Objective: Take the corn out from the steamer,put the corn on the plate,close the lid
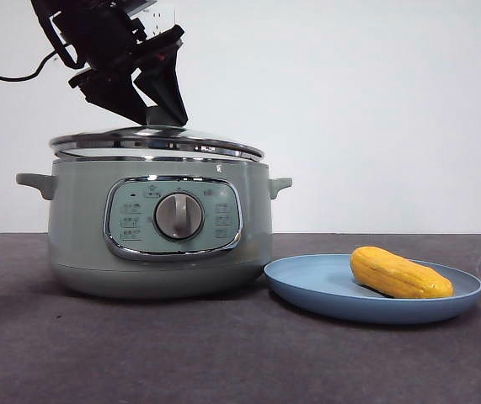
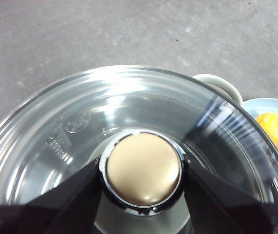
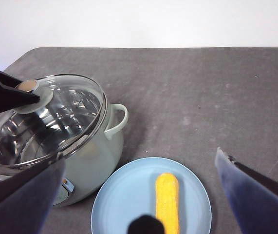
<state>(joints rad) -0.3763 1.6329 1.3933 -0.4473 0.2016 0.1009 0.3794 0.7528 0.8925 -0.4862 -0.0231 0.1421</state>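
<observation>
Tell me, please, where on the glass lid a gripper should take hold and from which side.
By the round knob at the top centre of the lid, coming from above. It is the only raised part; the dome is smooth glass with a thin chrome rim. The left gripper is shut on it that way, one jaw on each side, over the steamer.

No readable text. Lid [image 2: 80, 126] glass carries an embossed oval logo and small print, too blurred to read. Steamer [image 1: 72, 244] panel has button icons, illegible.
</observation>
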